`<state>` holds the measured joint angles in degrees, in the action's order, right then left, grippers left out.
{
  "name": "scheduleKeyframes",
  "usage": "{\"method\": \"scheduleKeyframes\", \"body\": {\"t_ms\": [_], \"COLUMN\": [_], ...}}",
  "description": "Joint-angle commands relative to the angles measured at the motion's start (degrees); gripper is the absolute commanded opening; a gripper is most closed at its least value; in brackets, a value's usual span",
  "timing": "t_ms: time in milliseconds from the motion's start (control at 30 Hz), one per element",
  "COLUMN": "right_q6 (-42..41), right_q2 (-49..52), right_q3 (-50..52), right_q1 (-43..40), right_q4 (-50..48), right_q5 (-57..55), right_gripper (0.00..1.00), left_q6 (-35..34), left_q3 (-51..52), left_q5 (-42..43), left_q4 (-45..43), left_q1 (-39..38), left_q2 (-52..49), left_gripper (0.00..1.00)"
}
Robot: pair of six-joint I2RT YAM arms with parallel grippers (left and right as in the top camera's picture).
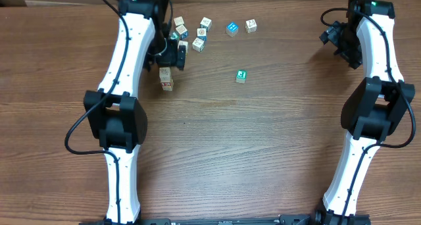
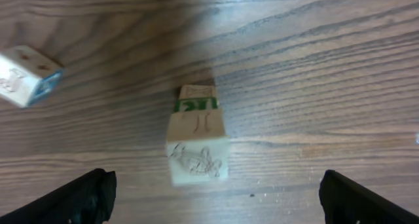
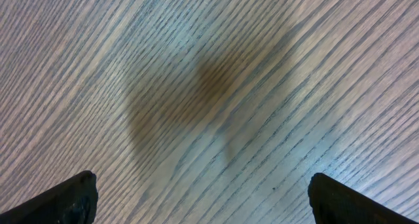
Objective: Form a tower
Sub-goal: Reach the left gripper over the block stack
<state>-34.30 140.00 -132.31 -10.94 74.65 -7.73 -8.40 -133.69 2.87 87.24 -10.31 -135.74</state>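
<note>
The tower is a short column of pale wooden alphabet cubes on the table's left side, just in front of my left gripper. In the left wrist view the tower stands upright, a green-printed cube showing under the top ones. My left gripper is open above and just behind it, its fingers wide apart and touching nothing. My right gripper hovers at the far right; in its wrist view the right gripper is open over bare wood.
Several loose cubes lie at the back: a pale group, a blue one, a pale one. A green-faced cube sits alone mid-table. One loose cube lies left of the tower.
</note>
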Motion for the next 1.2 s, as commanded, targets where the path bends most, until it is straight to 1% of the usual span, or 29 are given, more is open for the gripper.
{"method": "scheduleKeyframes", "body": {"t_ms": [0,133,333,467,533,567,600,767,867,900,933,1067,1167], "right_q6": [0.0,0.0,0.0,0.0,0.0,0.0,0.0,0.0,0.0,0.0,0.0,0.0,0.0], "right_q2": [-2.8,-2.8,-2.8,-2.8,-2.8,-2.8,-2.8,-2.8,-2.8,-2.8,-2.8,-2.8,-2.8], "right_q3": [-0.5,-0.5,-0.5,-0.5,-0.5,-0.5,-0.5,-0.5,-0.5,-0.5,-0.5,-0.5,-0.5], "right_q1": [-0.2,-0.2,-0.2,-0.2,-0.2,-0.2,-0.2,-0.2,-0.2,-0.2,-0.2,-0.2,-0.2], "right_q4": [-0.1,-0.1,-0.1,-0.1,-0.1,0.0,-0.1,-0.1,-0.1,-0.1,-0.1,-0.1,-0.1], "right_q5": [-0.2,-0.2,-0.2,-0.2,-0.2,-0.2,-0.2,-0.2,-0.2,-0.2,-0.2,-0.2,-0.2], "right_gripper": [1.0,1.0,1.0,1.0,1.0,1.0,1.0,1.0,1.0,1.0,1.0,1.0,1.0], "left_q6": [-1.1,-3.0,-3.0,-3.0,-3.5,-3.5,-3.5,-3.4,-3.4,-3.4,-3.4,-3.4,-3.3], "left_q3": [3.1,6.1,12.8,13.7,13.7,13.7,13.7,13.7,14.0,14.0,14.2,14.6,14.7], "left_q5": [-1.0,-1.8,-2.4,-2.4,-2.4,-2.2,-1.9,-2.0,-2.3,-2.3,-2.3,-2.3,-2.3], "left_q4": [-1.9,-4.9,-10.4,-12.1,-12.8,-13.0,-13.0,-12.6,-12.5,-12.5,-12.6,-12.8,-12.7], "left_q1": [-0.3,-0.2,-0.2,-0.1,-0.1,-0.1,-0.1,-0.3,-0.3,-0.3,-0.3,-0.3,-0.3], "left_q2": [1.8,1.8,1.8,1.8,1.8,1.8,1.8,1.8,1.8,1.8,1.8,1.8,1.8], "left_gripper": [0.96,0.95,0.96,0.91,0.83,0.76,0.74,0.74,0.72,0.68,0.66,0.62,0.53]}}
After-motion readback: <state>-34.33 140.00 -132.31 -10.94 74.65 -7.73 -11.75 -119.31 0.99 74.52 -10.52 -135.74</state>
